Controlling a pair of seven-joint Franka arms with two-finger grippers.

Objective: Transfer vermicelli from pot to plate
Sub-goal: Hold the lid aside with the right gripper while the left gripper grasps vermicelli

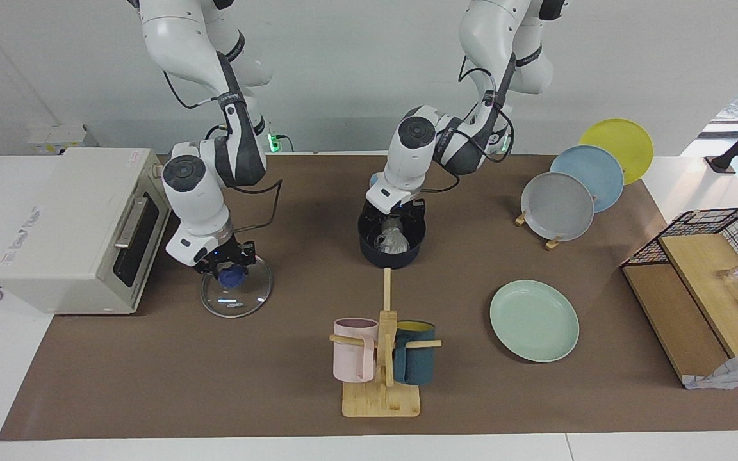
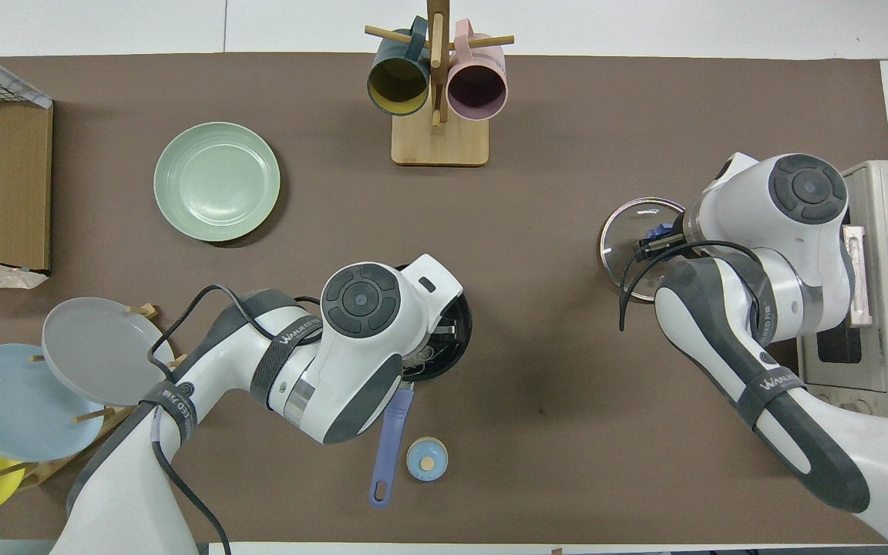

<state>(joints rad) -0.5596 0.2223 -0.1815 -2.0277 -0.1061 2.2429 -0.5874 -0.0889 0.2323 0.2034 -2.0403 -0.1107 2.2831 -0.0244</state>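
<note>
The dark blue pot (image 1: 391, 251) stands mid-table near the robots, its long blue handle (image 2: 390, 447) pointing toward them. The whitish vermicelli (image 1: 395, 241) lies in the pot. My left gripper (image 1: 394, 224) reaches down into the pot, right at the vermicelli; in the overhead view the left hand covers most of the pot (image 2: 455, 339). The pale green plate (image 1: 534, 320) is empty, farther from the robots than the pot and toward the left arm's end; it also shows in the overhead view (image 2: 216, 181). My right gripper (image 1: 229, 267) is down at the blue knob of a glass lid (image 1: 236, 296) lying flat on the table.
A mug rack (image 1: 382, 358) with a pink and a teal mug stands farther out than the pot. A toaster oven (image 1: 68, 224) is at the right arm's end. Standing plates (image 1: 558, 205), a wire basket (image 1: 721, 230) and boards are at the left arm's end. A small blue cap (image 2: 426, 459) lies beside the pot handle.
</note>
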